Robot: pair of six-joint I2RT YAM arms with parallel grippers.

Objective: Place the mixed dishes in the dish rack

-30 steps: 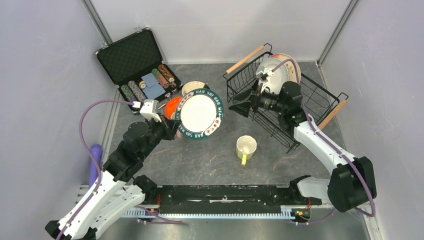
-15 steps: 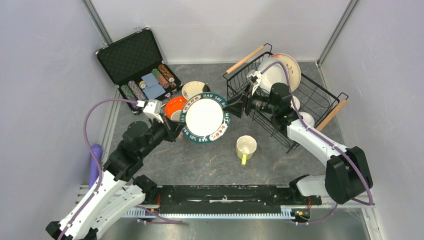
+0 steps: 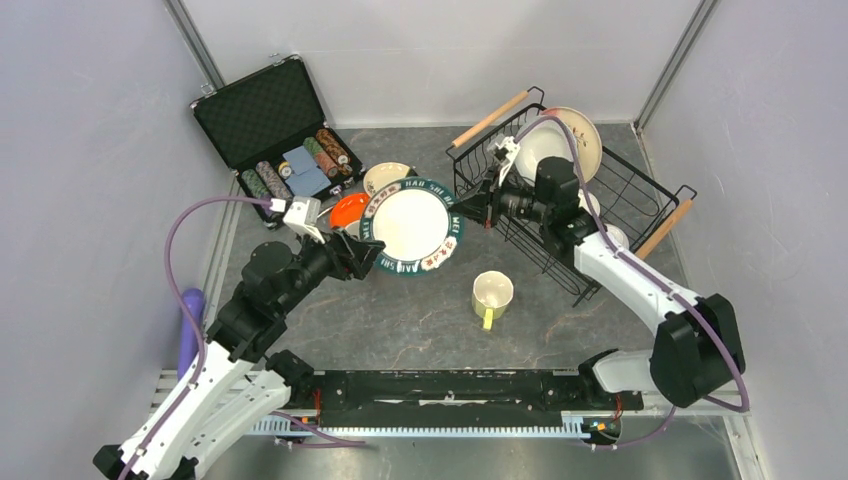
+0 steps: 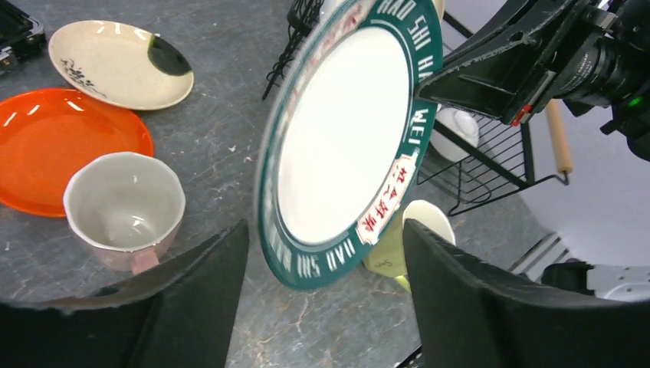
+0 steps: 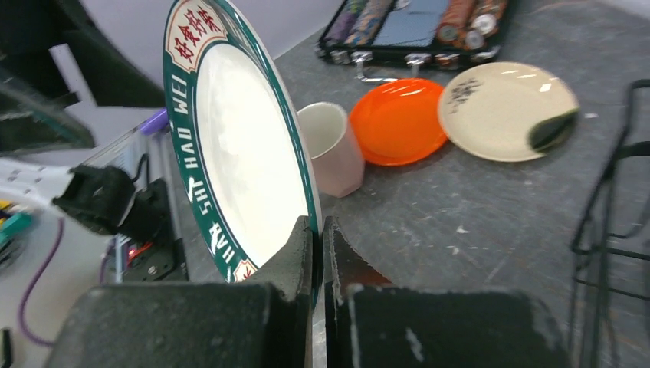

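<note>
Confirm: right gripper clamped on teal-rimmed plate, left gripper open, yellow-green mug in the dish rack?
One error: top view shows the yellow-green mug on the table, outside the dish rack. Rest holds: right gripper clamped on the teal-rimmed plate, left gripper open.

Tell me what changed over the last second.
The right gripper shut on the rim of the teal-rimmed plate; the left gripper opened, letting it go. The plate shifted slightly right. The mug, orange plate and case stayed put.
</note>
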